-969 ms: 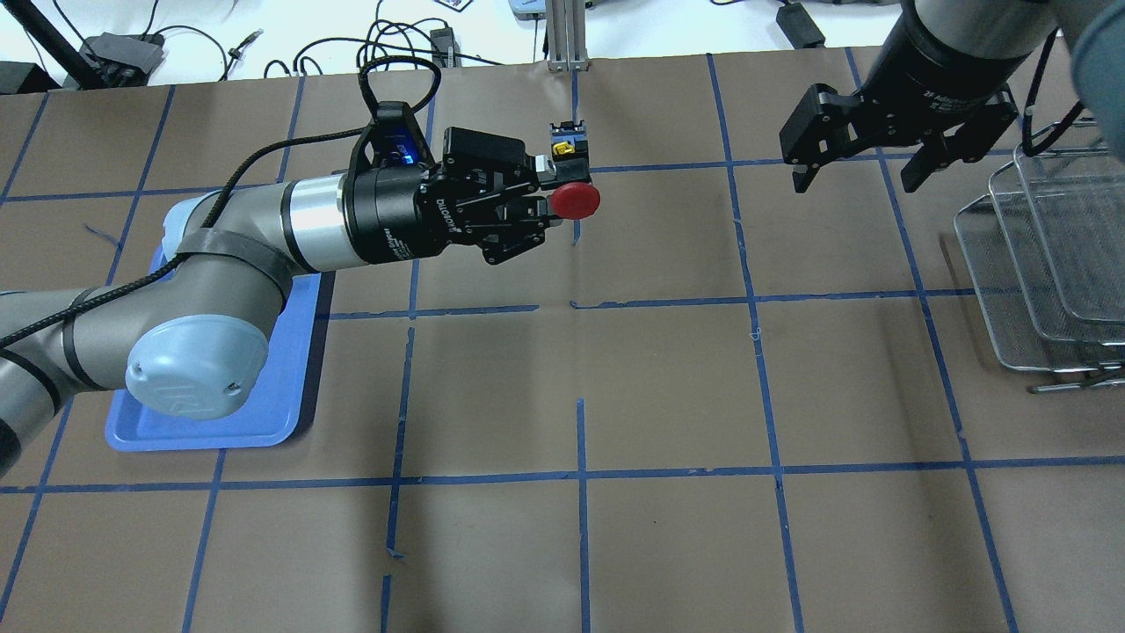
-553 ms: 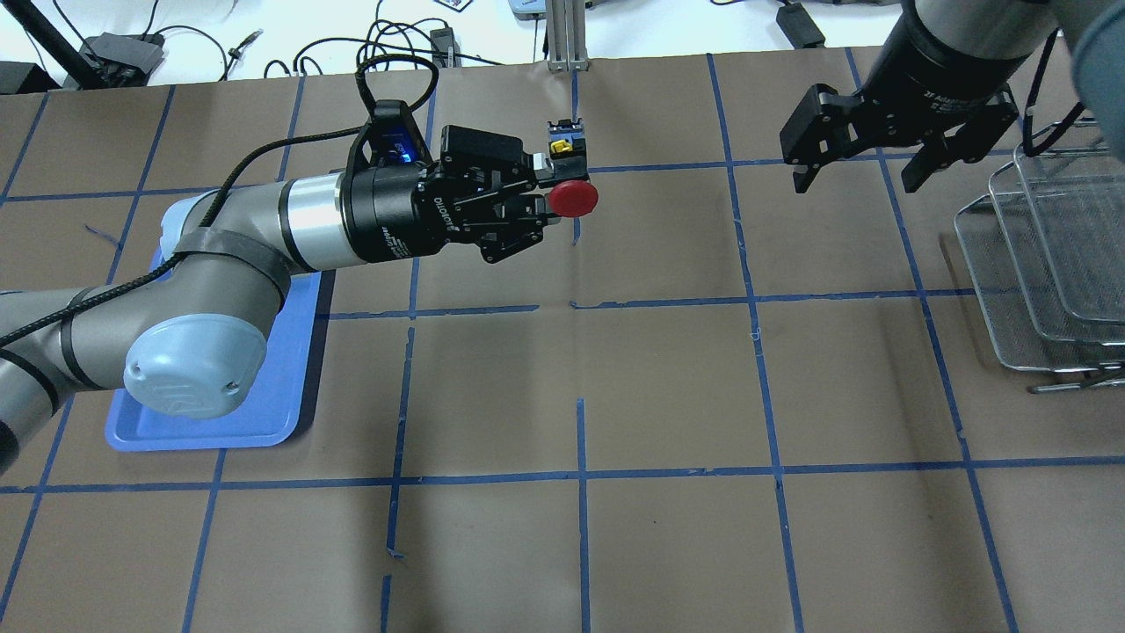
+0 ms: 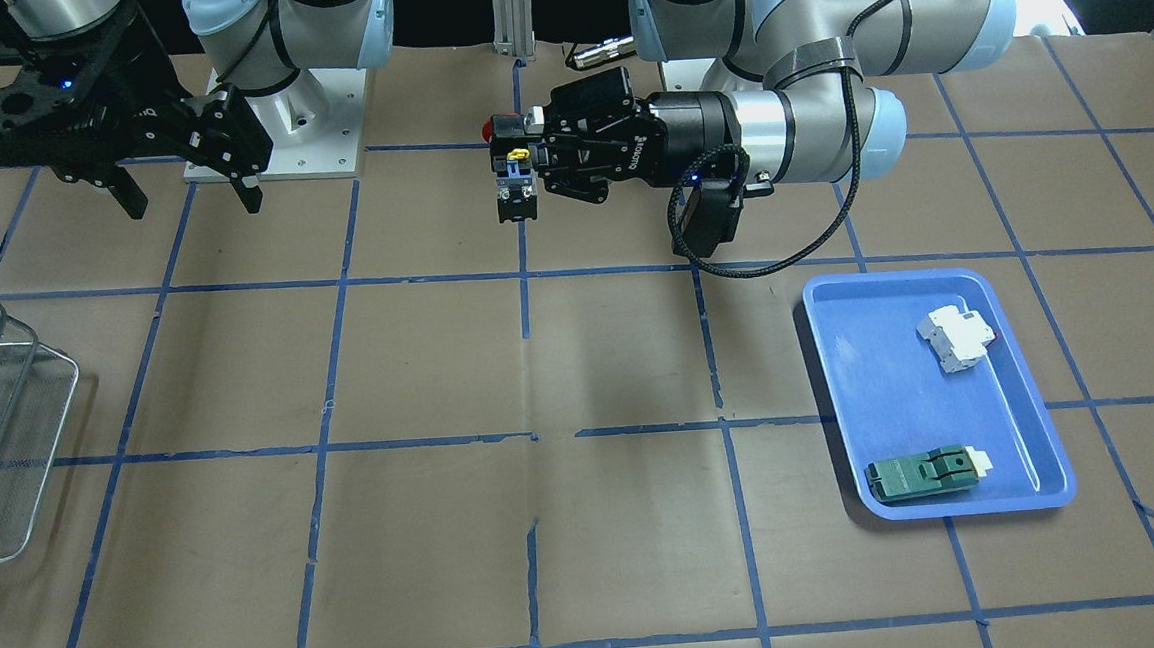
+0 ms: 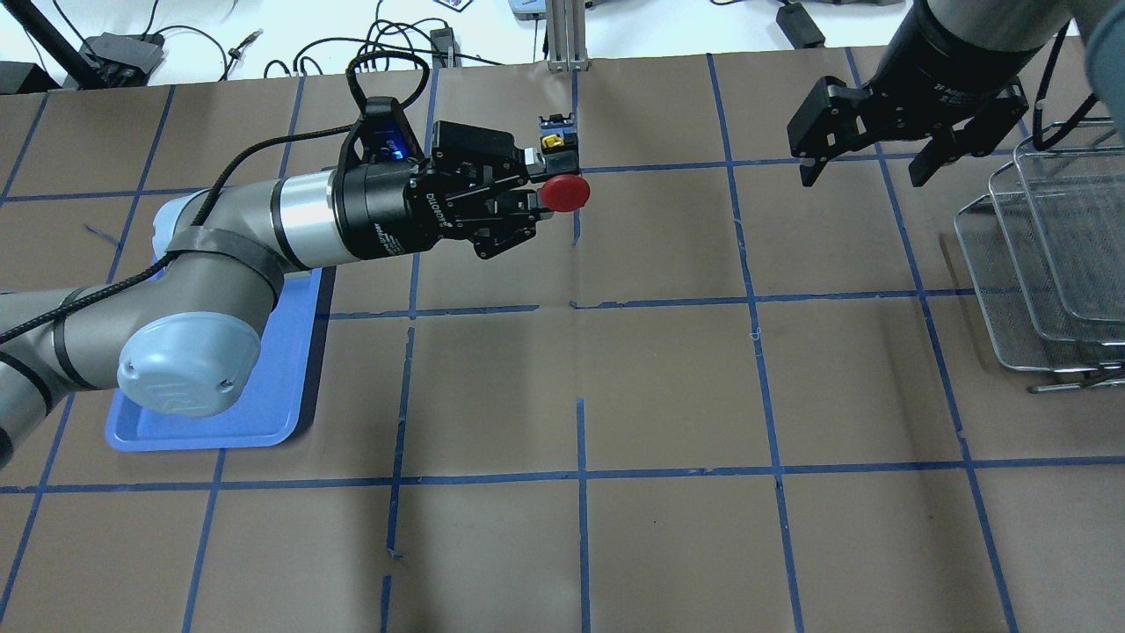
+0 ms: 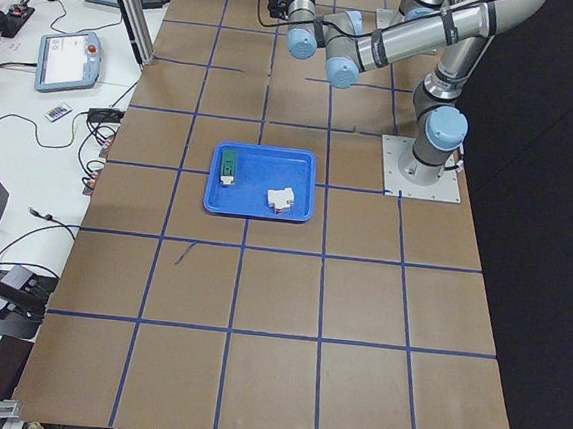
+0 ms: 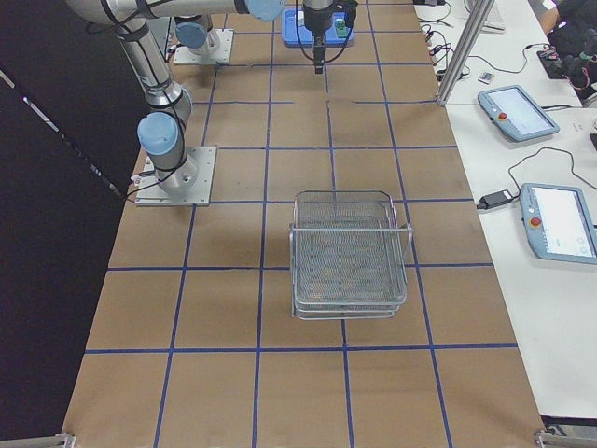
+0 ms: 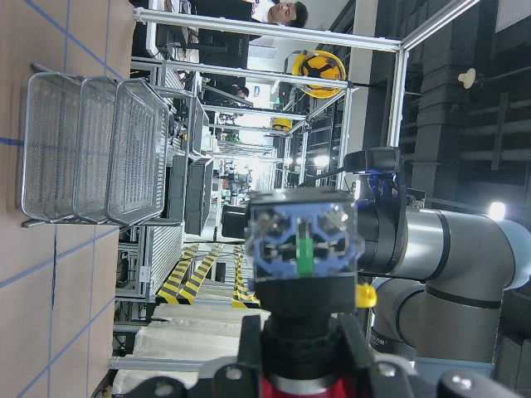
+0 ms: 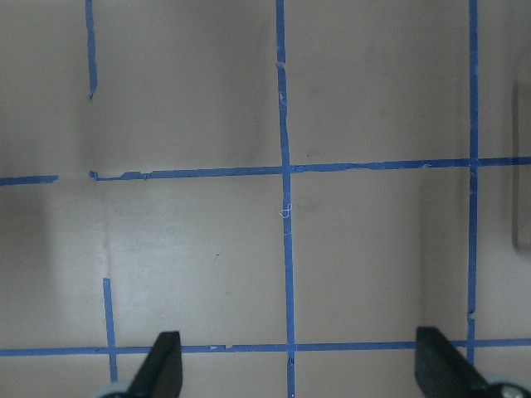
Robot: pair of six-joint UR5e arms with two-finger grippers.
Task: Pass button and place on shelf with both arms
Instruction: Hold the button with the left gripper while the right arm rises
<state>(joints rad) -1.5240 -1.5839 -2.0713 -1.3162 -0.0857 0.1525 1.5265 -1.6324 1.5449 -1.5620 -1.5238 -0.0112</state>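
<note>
The left pincer is clamped on the button and holds it in the air over the surface, at about 12 o'clock in the overhead view. The red cap is on the robot's side and the blue block is on the far side. The right pincer hangs spread wide at 2 o'clock, gripping nothing, well apart from the button. The shelf stands at 3 o'clock and the tray at 9.

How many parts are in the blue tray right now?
2, both in the blue tray: a white breaker block in the half nearer the robot, a flat green part at the end nearer the operators. None seems hidden in the front view.
</note>
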